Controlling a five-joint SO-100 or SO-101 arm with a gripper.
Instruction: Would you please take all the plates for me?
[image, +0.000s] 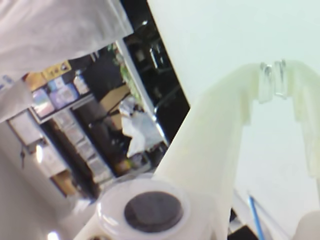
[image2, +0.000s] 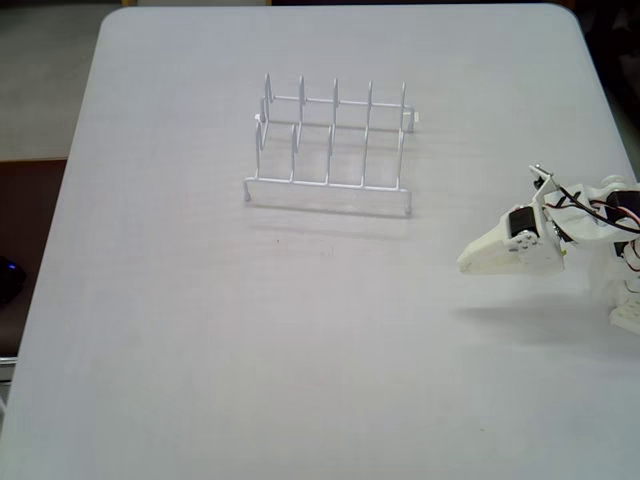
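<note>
No plates show in either view. In the fixed view the white arm reaches in from the right edge and hangs a little above the table, casting a shadow below it. Its gripper (image2: 464, 263) points left and looks shut with nothing in it. The wrist view shows the two pale fingers forming an arch, and the gripper (image: 273, 84) has its clear tips touching with nothing held between them. The gripper sits well to the right of the white wire rack (image2: 330, 140) and nearer the camera.
The wire rack stands with its slots empty on the white table (image2: 300, 330), towards the far middle. The table's left edge and far edge border a darker floor. In the wrist view, room clutter and shelves (image: 75, 125) fill the left side.
</note>
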